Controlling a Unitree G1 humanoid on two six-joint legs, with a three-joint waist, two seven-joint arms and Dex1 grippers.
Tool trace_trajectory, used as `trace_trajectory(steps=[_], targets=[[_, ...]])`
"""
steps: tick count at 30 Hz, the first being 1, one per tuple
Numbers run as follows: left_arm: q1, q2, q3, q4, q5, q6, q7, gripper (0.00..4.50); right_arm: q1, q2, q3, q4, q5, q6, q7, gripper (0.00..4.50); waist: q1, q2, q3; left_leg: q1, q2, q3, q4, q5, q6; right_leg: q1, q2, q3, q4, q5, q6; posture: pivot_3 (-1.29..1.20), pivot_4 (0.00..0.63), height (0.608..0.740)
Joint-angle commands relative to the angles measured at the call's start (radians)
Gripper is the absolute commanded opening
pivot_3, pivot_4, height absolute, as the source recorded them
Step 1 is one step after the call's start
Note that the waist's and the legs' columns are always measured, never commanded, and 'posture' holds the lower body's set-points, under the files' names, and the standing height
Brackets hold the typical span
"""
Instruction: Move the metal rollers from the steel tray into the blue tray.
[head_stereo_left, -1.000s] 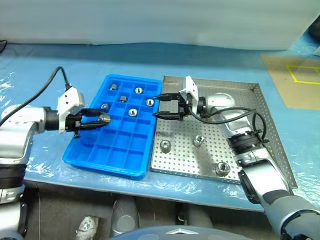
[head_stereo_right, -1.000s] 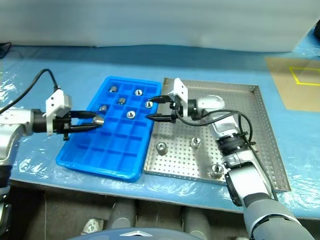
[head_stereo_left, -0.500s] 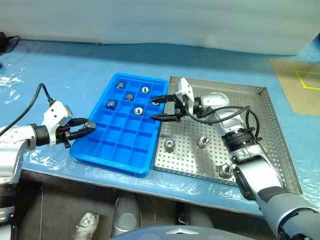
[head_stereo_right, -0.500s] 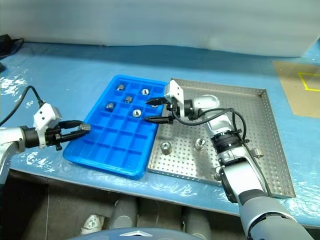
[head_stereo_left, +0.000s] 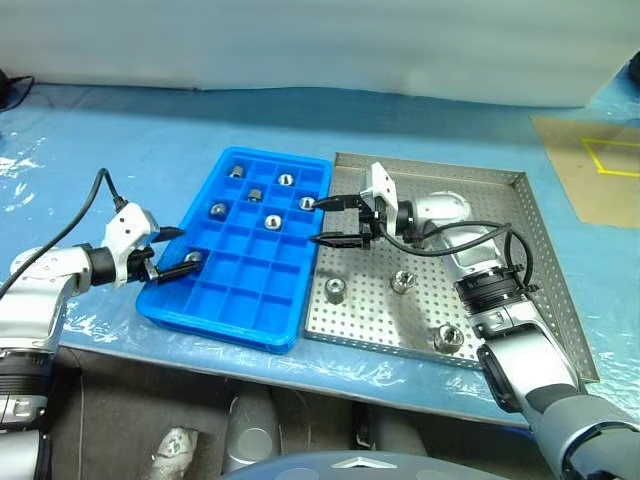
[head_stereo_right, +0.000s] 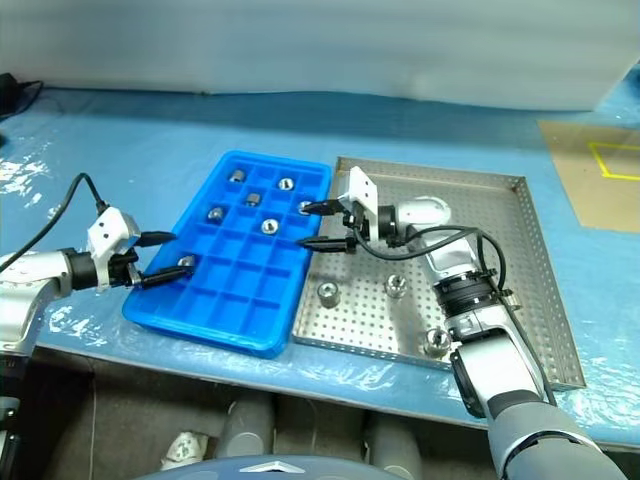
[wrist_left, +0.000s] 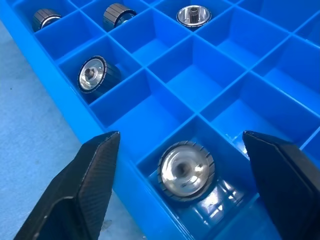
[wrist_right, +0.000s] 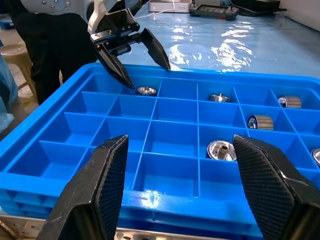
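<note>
On a work table under blue plastic sheeting, a bright blue rectangular plastic tray (head_stereo_left: 245, 250) of small square compartments lies just beside a large, shallow grey steel tray (head_stereo_left: 520, 270) with a perforated floor; the left gripper (head_stereo_left: 178, 252) hangs at the blue tray's outer edge with its two black fingers spread, and a small shiny silver metal roller (wrist_left: 186, 170) sits between them in an edge compartment, touched by neither finger and resting with its central hole facing up; six more rollers (head_stereo_left: 273, 221) occupy compartments toward the blue tray's far end, some upright, some on their sides; the right gripper (head_stereo_left: 335, 220) hovers over the seam between the two trays, its fingers apart and holding nothing; three rollers remain on the steel tray's floor, the nearest (head_stereo_left: 334, 290) lying toward the robot from the right gripper, another (head_stereo_left: 402, 281) just beside it, the third (head_stereo_left: 447, 338) close to the front rim; the right arm is by far the nearer to all three, so the next pick probably falls to it.
</note>
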Motion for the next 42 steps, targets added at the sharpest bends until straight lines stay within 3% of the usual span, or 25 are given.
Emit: trace_trajectory(steps=[1,5,9,13,17,26,30,35,42], targets=[[-0.095,0.037,0.02,0.012,-0.019,0.021,-0.004,3.93,0.002,-0.01,-0.032,-0.057,0.015,0.006,-0.013,3.38,0.001,0.0,0.0,0.0,0.0,0.0,0.0,0.0,0.0,0.0,0.0,0.0,0.0,0.0,0.0,0.25,0.15,0.74],[-0.336,0.033,-0.014,0.029,-0.021,0.018,-0.024,3.93,0.0,-0.038,-0.057,-0.068,0.016,0.014,-0.029,3.38,0.014,-0.001,0.0,-0.003,0.001,0.0,0.001,0.003,-0.004,0.0,0.0,-0.002,0.0,0.0,0.0,0.2,0.15,0.74],[-0.672,-0.06,-0.064,0.22,-0.038,0.044,-0.059,3.93,0.027,-0.077,-0.08,-0.107,0.019,0.035,-0.053,3.38,0.01,-0.002,0.0,-0.005,0.0,0.0,0.005,0.002,-0.004,0.001,-0.001,-0.001,-0.001,0.0,0.0,0.13,0.15,0.74],[-0.819,-0.201,-0.259,0.412,0.089,-0.11,-0.215,3.93,0.098,-0.117,-0.113,-0.206,0.03,0.077,-0.097,3.38,-0.005,0.0,0.0,-0.002,-0.004,0.001,0.005,0.001,-0.002,0.002,-0.001,0.001,-0.001,0.0,0.0,0.03,0.15,0.74],[-0.865,-0.342,-0.392,0.563,0.168,-0.251,-0.349,3.93,0.197,-0.154,-0.161,-0.343,0.044,0.139,-0.169,3.38,-0.03,-0.002,0.0,-0.004,-0.004,0.001,0.004,0.002,-0.002,0.001,-0.001,0.001,-0.001,0.002,0.002,-0.11,0.15,0.74],[-0.918,-0.516,-0.462,0.794,0.244,-0.413,-0.483,3.93,0.468,-0.223,-0.283,-0.671,0.1,0.294,-0.337,3.38,-0.106,-0.002,0.001,-0.001,-0.004,0.002,0.003,0.0,0.001,0.004,0.0,0.003,-0.003,0.003,0.005,-0.33,0.15,0.74],[-0.912,-0.523,-0.574,0.768,0.16,-0.406,-0.496,3.93,0.562,-0.24,-0.318,-0.78,0.122,0.348,-0.392,3.38,-0.127,-0.002,0.001,0.0,-0.004,0.002,0.004,0.0,0.001,0.006,0.0,0.004,-0.006,0.002,0.003,-0.4,0.15,0.74],[-0.892,-0.455,-0.765,0.721,0.075,-0.442,-0.496,3.93,0.634,-0.248,-0.346,-0.862,0.145,0.389,-0.45,3.38,-0.142,-0.002,0.0,0.004,-0.005,0.004,0.006,-0.001,0.002,0.009,0.0,0.008,-0.006,0.002,0.004,-0.44,0.15,0.74],[-0.834,-0.418,-0.915,0.682,0.049,-0.512,-0.496,3.93,0.676,-0.268,-0.334,-0.918,0.2,0.417,-0.434,3.38,-0.159,-0.002,0.0,0.005,-0.006,0.004,0.006,-0.002,0.003,0.011,0.0,0.01,-0.006,0.002,0.004,-0.44,0.15,0.74]])
